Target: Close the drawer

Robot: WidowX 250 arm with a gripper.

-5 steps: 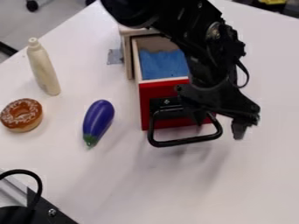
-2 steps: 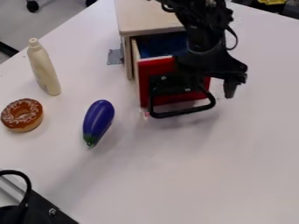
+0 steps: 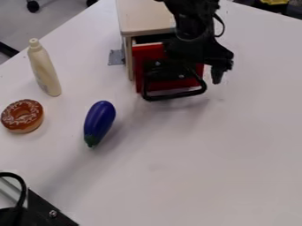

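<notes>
Can't tell the contents of the red-fronted drawer (image 3: pixel 147 52), tucked mostly into the wooden cabinet (image 3: pixel 144 20) on the white desk (image 3: pixel 177 176), with a dark gap above the front. Beside the cabinet, see a patch of grey tape (image 3: pixel 116 57); well clear of the drawer's path, a purple eggplant (image 3: pixel 100 120), a sprinkled donut (image 3: pixel 22 115) and a cream bottle (image 3: pixel 43 68). Looks bright red, slightly proud of the cabinet, with a black looped handle (image 3: pixel 177 94). Right at the handle, find the hand (image 3: pixel 199 76) spread wide, partly hiding the front.
</notes>
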